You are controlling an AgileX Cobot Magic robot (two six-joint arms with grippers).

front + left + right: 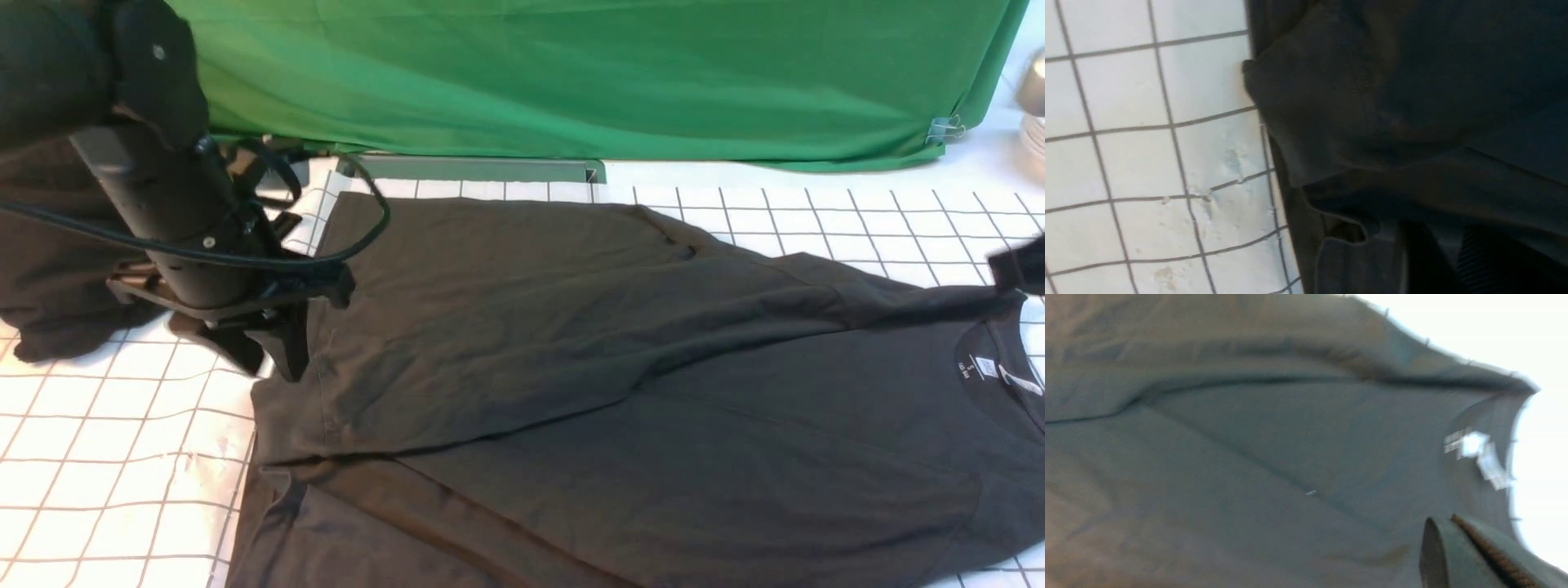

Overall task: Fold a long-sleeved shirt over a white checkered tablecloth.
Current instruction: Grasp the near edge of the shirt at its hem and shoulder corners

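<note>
Both over long-sleeved shirt (pixel 571 367) — left jaws slightly parted at hem, right jaws closed, holding nothing

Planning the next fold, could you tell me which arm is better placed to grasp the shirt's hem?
Left, probably: left fingers hang open at the hem of the long-sleeved shirt; right fingers sit shut by its neck label.

1. Long-sleeved shirt (pixel 620 384): white neck label (pixel 980 367) inside the collar, at the right; its print is too small to read.
2. Right wrist view: the label is blurred and illegible.
</note>
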